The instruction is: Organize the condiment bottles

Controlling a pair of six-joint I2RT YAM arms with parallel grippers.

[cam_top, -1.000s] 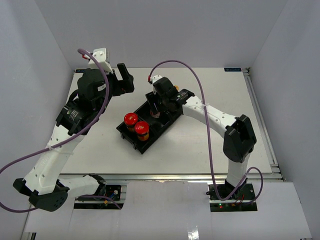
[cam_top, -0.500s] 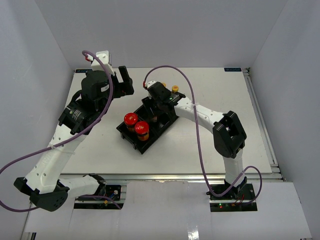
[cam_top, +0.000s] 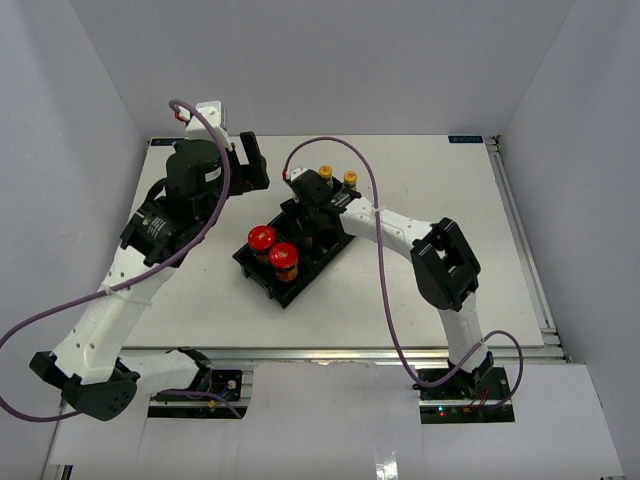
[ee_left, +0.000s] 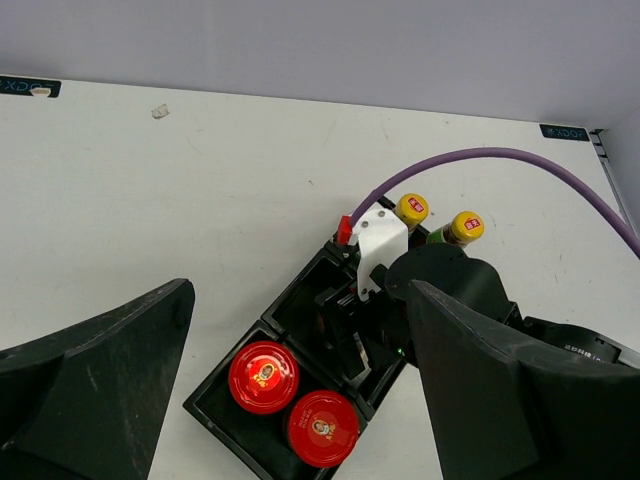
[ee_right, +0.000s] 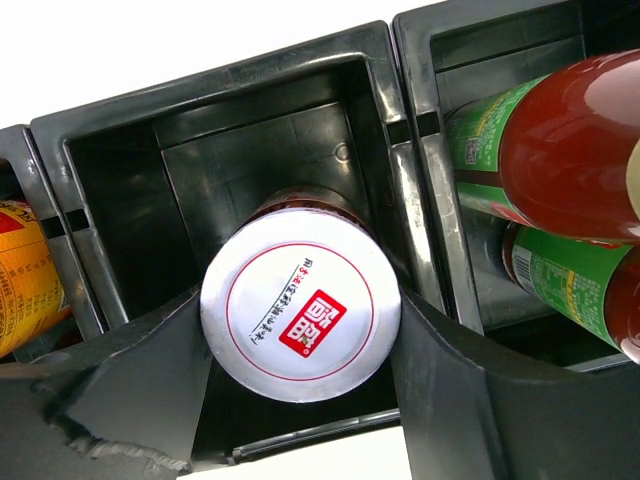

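The right gripper (ee_right: 300, 335) is pinching the white-lidded jar (ee_right: 300, 315), its fingers (ee_right: 150, 370) partly spread and pressing the lid's rim at 9 and 3 o'clock. The jar is sitting inside the middle compartment of the black tray (ee_right: 250, 70). Seen from above, two slim bottles (ee_left: 412, 209) are standing at the tray's 1 o'clock end and two red-lidded jars (ee_left: 264, 376) at its 7 o'clock end. The left gripper (ee_left: 300, 300) is hovering at the tray's 11 o'clock, spread wide and holding nothing.
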